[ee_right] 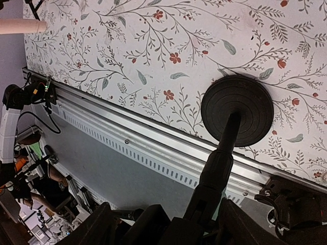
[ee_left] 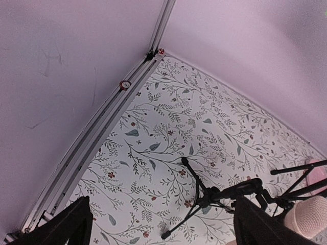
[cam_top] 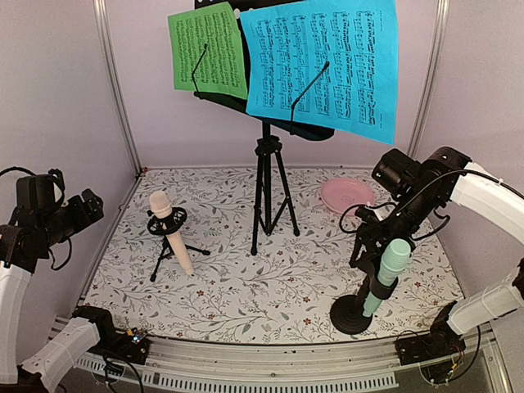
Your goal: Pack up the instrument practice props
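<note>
Where the right fingers (ee_right: 244, 227) spread, the black mic holder stands between them.

One music stand (cam_top: 266, 184), one pink plate (cam_top: 345, 196) — two sheet pages (cam_top: 323, 57), two microphones (cam_top: 169, 233), two mic holders (cam_top: 352, 315).

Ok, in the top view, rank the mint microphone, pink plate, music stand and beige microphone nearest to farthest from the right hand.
1. mint microphone, close beside the right hand
2. pink plate, just behind
3. music stand, centre
4. beige microphone, far left
</note>
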Action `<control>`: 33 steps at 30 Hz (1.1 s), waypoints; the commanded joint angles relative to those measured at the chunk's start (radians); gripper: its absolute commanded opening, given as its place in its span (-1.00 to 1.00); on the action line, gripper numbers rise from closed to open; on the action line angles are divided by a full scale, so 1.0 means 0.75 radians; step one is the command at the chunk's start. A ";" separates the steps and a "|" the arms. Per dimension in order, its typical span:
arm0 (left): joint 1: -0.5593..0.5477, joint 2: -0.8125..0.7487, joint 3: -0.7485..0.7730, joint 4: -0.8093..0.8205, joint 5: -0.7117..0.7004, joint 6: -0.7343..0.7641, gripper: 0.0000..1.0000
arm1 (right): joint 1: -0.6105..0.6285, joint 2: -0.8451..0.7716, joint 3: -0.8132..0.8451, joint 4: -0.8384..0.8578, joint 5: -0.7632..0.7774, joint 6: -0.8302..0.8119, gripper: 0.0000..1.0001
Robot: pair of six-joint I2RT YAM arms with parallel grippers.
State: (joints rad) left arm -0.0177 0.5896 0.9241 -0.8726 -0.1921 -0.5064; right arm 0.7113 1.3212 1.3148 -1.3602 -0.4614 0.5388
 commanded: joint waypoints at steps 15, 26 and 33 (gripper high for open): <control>-0.009 0.005 -0.012 0.014 -0.012 -0.010 0.92 | 0.006 0.111 0.255 -0.003 0.083 -0.032 0.05; -0.009 0.012 -0.011 0.014 -0.008 -0.007 0.92 | 0.005 0.329 0.452 0.120 0.050 -0.072 0.05; -0.009 0.017 -0.011 0.014 -0.006 -0.006 0.91 | 0.008 0.512 0.656 0.126 0.014 -0.125 0.06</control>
State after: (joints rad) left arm -0.0177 0.5949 0.9241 -0.8726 -0.1932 -0.5076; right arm 0.7124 1.6554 1.7187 -1.3304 -0.4034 0.4850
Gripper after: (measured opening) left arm 0.957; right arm 0.530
